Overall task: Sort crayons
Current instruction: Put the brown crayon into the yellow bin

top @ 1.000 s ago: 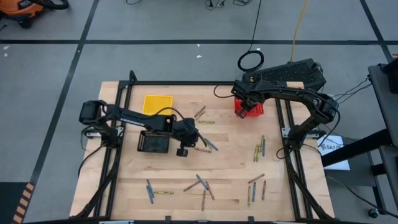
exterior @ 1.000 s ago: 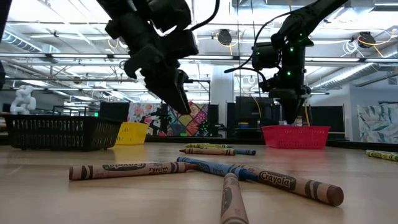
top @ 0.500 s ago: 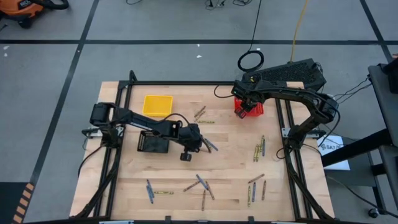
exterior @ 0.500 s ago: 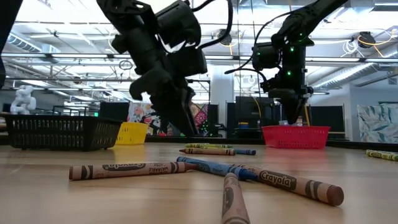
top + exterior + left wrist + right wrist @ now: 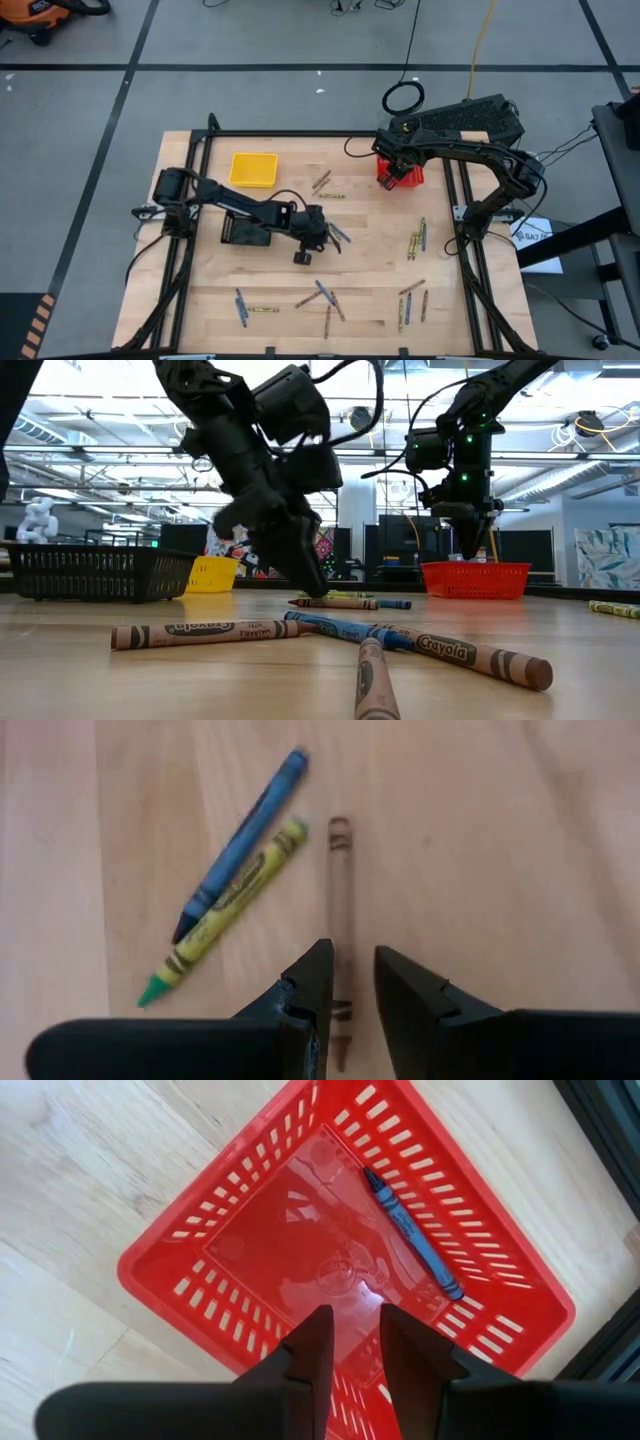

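Down near the middle of the pale wooden bench [image 5: 200, 300], the left end effector [image 5: 350, 982] is lowered over a brown paper-wrapped crayon [image 5: 340, 890], its two dark fingers narrowly parted with the crayon's near end lying between them; they do not visibly clamp it. Just beside that crayon lie a blue crayon [image 5: 240, 845] and a yellow-green crayon [image 5: 225, 910], touching side by side and angled away from it. In the high view the left arm stretches across the black mesh basket [image 5: 245, 231], with the yellow mesh basket [image 5: 253, 169] farther back.

Meanwhile the right end effector [image 5: 350, 1335] hovers over the red mesh basket [image 5: 180, 1250] at the bench's far right, fingers narrowly apart and holding nothing. One blue crayon [image 5: 410, 1235] lies on the basket's floor.

Other crayons are scattered about: a cluster near the right rail [image 5: 416, 240], a group along the front edge [image 5: 325, 297], and a few behind the left arm [image 5: 323, 185]. In the low view, brown and blue crayons [image 5: 330, 632] cross one another in the foreground.
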Tool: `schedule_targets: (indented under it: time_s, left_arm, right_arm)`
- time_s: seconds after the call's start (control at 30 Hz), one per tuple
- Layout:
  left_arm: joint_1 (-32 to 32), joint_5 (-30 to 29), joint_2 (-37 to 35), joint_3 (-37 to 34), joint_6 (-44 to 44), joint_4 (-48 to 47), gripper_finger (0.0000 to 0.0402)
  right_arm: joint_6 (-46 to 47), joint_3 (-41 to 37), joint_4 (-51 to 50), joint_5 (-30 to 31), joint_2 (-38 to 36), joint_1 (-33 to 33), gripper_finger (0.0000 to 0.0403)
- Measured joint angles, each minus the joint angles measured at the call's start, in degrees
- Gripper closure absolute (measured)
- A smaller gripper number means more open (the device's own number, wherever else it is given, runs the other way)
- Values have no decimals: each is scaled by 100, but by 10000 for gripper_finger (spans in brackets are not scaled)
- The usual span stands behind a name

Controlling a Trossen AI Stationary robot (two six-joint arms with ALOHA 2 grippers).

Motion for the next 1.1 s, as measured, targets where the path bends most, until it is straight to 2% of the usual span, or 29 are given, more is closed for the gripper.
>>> schedule_targets:
  time_s: [0.43,0.73,1.1]
  left_arm:
    - [54,-13,436,20,-489,140,323]
    - [52,34,432,15,-491,59,392]
    - [-59,140,255,0,-485,-156,393]
  right_arm:
    - [-144,0,113,1,0,0,330]
    - [-146,-1,161,0,0,0,330]
    - [-149,-1,161,0,0,0,330]
